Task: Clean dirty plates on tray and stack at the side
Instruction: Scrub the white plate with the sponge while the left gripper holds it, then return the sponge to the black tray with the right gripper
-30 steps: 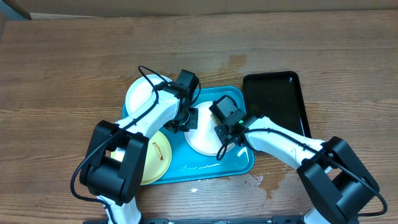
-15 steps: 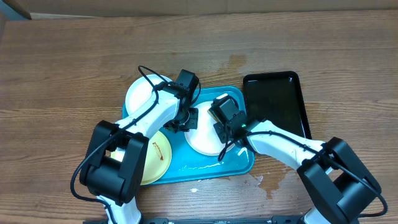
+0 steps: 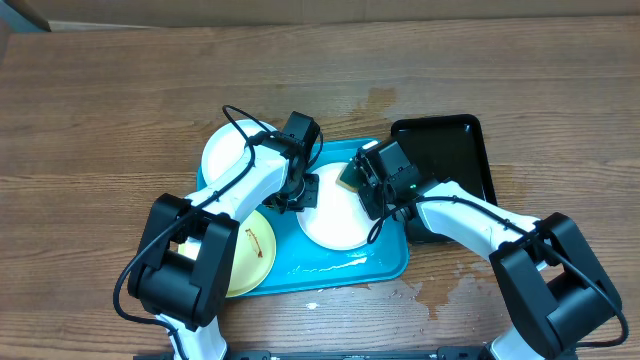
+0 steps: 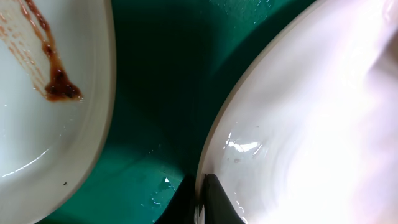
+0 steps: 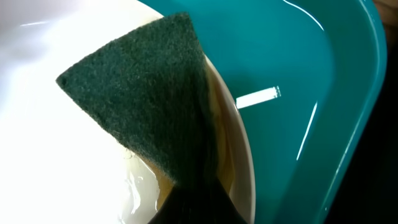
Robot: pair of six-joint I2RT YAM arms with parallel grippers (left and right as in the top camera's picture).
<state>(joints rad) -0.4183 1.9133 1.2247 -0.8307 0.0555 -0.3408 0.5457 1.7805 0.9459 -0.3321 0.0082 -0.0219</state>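
Note:
A white plate point(image 3: 335, 218) lies in the middle of the turquoise tray point(image 3: 340, 268). My left gripper point(image 3: 306, 190) is shut on its left rim; in the left wrist view the fingers point(image 4: 200, 200) pinch the rim of this plate point(image 4: 311, 124). My right gripper point(image 3: 362, 182) is shut on a dark green scouring sponge point(image 3: 349, 178) at the plate's far right rim; the right wrist view shows the sponge point(image 5: 149, 93) lying on the wet plate point(image 5: 56, 143). A pale yellow-green plate point(image 3: 252, 262) with a brown smear overhangs the tray's left side. A second white plate point(image 3: 230, 150) lies at the far left.
A glossy black tray point(image 3: 450, 150) lies right of the turquoise tray, under my right arm. Water is pooled on the wooden table point(image 3: 420, 292) by the tray's near right corner. The smeared plate point(image 4: 43, 93) is close to my left fingers.
My right gripper has moved with the sponge from the plate's right middle to its far right rim, toward the black tray. The left gripper has held still on the rim.

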